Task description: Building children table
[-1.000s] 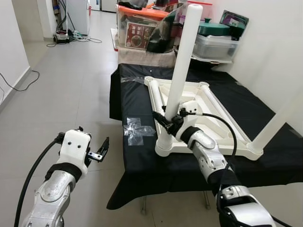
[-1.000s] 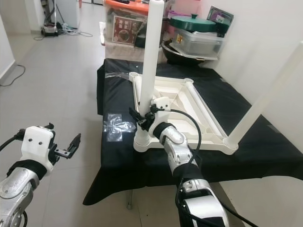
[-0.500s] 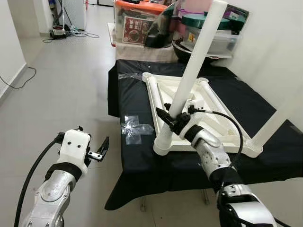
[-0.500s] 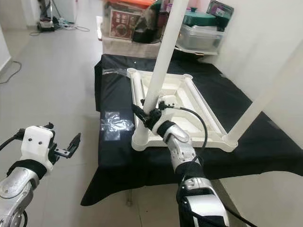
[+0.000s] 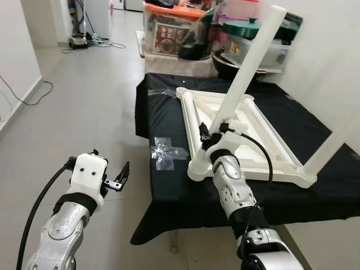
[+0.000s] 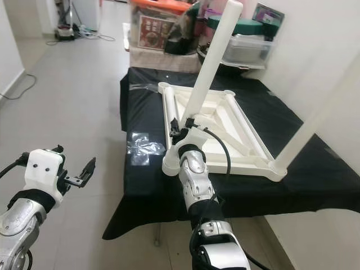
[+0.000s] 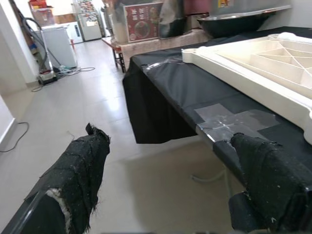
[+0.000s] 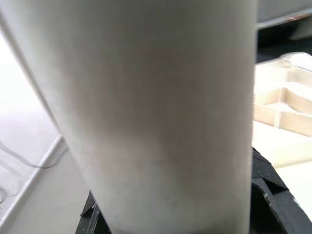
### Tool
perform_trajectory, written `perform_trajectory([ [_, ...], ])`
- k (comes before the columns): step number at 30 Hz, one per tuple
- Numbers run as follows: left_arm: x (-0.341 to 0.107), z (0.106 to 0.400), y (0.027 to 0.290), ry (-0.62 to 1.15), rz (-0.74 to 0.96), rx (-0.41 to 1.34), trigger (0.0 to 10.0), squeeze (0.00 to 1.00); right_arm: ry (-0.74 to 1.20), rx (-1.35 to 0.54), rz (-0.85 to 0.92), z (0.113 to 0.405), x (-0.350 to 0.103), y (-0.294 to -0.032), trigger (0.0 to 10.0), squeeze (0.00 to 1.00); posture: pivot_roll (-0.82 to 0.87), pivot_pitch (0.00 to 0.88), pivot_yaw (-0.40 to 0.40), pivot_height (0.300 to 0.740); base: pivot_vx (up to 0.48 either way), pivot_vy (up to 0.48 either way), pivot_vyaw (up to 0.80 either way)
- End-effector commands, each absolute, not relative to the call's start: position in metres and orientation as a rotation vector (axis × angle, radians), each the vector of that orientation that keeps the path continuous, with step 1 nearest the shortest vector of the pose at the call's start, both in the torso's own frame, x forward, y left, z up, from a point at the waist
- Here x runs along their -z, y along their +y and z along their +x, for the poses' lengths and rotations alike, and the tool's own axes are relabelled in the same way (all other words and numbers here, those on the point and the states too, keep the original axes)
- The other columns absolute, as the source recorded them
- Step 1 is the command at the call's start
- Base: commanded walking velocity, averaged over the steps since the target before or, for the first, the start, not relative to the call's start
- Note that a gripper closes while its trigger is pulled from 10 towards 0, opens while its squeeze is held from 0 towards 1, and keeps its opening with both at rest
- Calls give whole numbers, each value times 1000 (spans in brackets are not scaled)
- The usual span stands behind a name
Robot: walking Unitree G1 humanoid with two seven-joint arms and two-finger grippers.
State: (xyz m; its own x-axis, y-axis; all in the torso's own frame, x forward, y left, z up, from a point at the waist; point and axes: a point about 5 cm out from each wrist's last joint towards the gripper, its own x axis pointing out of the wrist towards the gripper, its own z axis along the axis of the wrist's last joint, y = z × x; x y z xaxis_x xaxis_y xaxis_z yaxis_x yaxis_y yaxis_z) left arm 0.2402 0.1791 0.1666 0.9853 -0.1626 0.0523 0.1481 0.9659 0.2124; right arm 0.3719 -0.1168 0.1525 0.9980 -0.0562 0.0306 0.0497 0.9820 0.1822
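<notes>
A white children's table (image 5: 270, 170) lies upside down on a black-draped work table (image 5: 163, 121). One white leg (image 5: 247, 67) rises from its near left corner socket, leaning to the right. My right gripper (image 5: 209, 135) is shut on this leg low down, just above the socket; the right wrist view has the leg (image 8: 161, 112) pressed between black fingers (image 8: 268, 195). A second white leg (image 5: 334, 143) stands slanted in the near right corner. My left gripper (image 5: 121, 177) hangs open over the floor, left of the work table, holding nothing; its fingers (image 7: 83, 165) are spread wide.
A patch of clear tape (image 5: 166, 154) sticks on the black cloth near the left edge. Storage boxes (image 5: 174, 34) and lidded containers (image 5: 253, 45) crowd the back. A white wall is close on the right. Tiled floor (image 5: 84, 101) stretches left, with a cable (image 5: 22, 95) by the wall.
The gripped leg has swung from nearly upright to leaning well to the right, the right gripper still on it. The camera has shifted a little. The left arm has not moved.
</notes>
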Motion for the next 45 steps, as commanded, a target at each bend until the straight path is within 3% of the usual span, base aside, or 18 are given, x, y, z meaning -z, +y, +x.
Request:
perform_trajectory([
  [1, -165, 242, 178, -67, 196, 164, 10000, 0, 67, 154, 156, 367, -129, -138, 10000, 0, 149, 0, -142, 740, 0, 0, 0],
  [10, -165, 242, 177, -67, 198, 163, 10000, 0, 98, 96, 130, 362, -129, -121, 10000, 0, 148, 0, -146, 740, 0, 0, 0],
  [17, -164, 241, 178, -67, 201, 161, 10000, 0, 15, 11, 154, 359, -141, -113, 10000, 0, 146, 0, -144, 740, 0, 0, 0],
  [21, -165, 242, 178, -66, 195, 166, 10000, 0, 32, -79, 252, 365, -152, -107, 10000, 0, 141, 0, -142, 740, 0, 0, 0],
  [25, -165, 243, 175, -66, 192, 198, 10000, 0, 142, -168, 450, 391, -185, -110, 10000, 0, 136, 0, -137, 740, 0, 0, 0],
  [36, -168, 240, 178, -67, 199, 221, 10000, 0, 134, -190, 523, 408, -222, -125, 10000, 0, 141, 0, -143, 740, 0, 0, 0],
  [45, -173, 225, 174, -47, 182, 441, 10000, 0, 153, -314, 567, 411, -240, -111, 10000, 0, 150, 0, -144, 740, 0, 0, 0],
])
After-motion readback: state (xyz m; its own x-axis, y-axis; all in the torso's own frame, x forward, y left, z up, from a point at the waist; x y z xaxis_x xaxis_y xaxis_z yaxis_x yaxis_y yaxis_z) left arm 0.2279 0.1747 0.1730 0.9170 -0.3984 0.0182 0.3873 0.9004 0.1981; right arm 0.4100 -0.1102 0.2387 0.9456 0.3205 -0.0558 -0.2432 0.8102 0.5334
